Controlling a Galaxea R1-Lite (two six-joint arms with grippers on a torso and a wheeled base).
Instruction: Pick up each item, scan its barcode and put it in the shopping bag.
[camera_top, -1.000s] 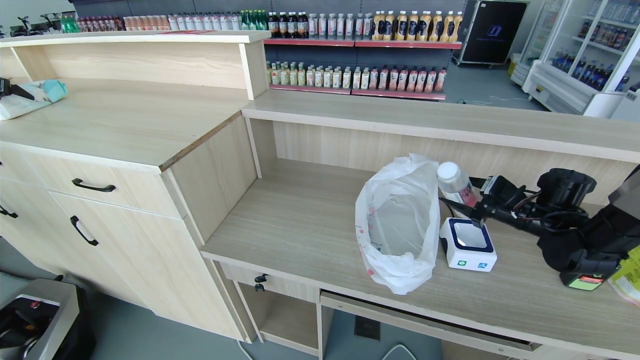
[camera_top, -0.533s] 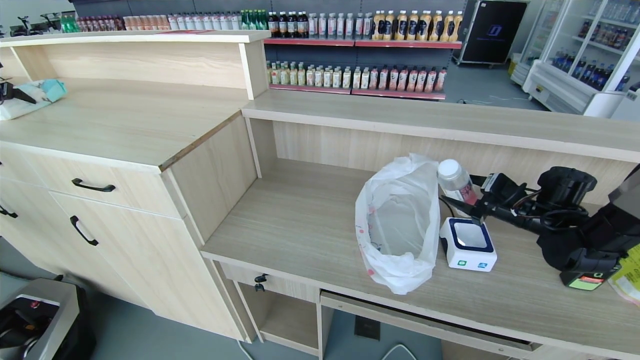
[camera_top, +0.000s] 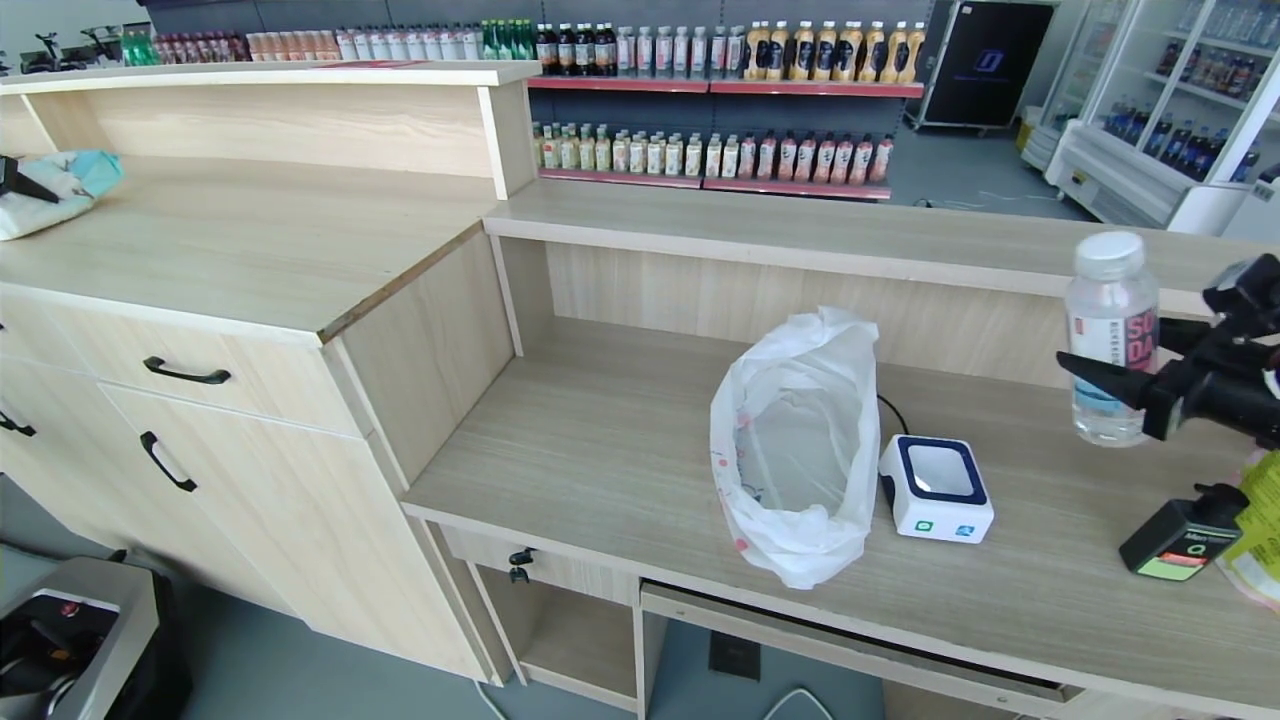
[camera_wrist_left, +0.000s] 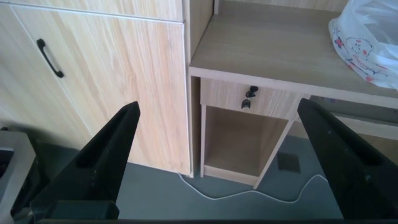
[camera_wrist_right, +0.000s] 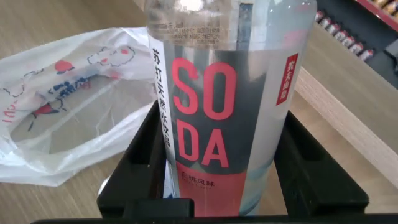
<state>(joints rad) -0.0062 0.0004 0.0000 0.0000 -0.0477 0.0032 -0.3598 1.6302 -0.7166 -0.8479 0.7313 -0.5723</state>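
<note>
Spanning the view, the desk (camera_top: 620, 440) carries the open shopping bag (camera_top: 795, 450), the scanner (camera_top: 937, 488) just beside it. Right of them the soda bottle (camera_top: 1110, 300) stands upright, seemingly off the desk, the right gripper (camera_top: 1135, 372) holding it with jaws clamped. The left gripper (camera_wrist_left: 217, 106) has its jaws wide apart.

Bright, even light fills the shop, strongest far right of the shopping bag (camera_top: 797, 450), where the glass-fronted coolers (camera_top: 1170, 110) wash out pale. The bag glows through its thin plastic and lays a faint, soft shadow at its base. Just right of it the scanner (camera_top: 936, 488) window mirrors a white sheen. Glare streaks the soda bottle (camera_wrist_right: 230, 106) in my right pincer (camera_top: 1115, 375). Far left of the bag, the straight edges of the cabinet (camera_top: 200, 400) bow. Below the bag, the floor (camera_wrist_left: 186, 199) lies dim.
</note>
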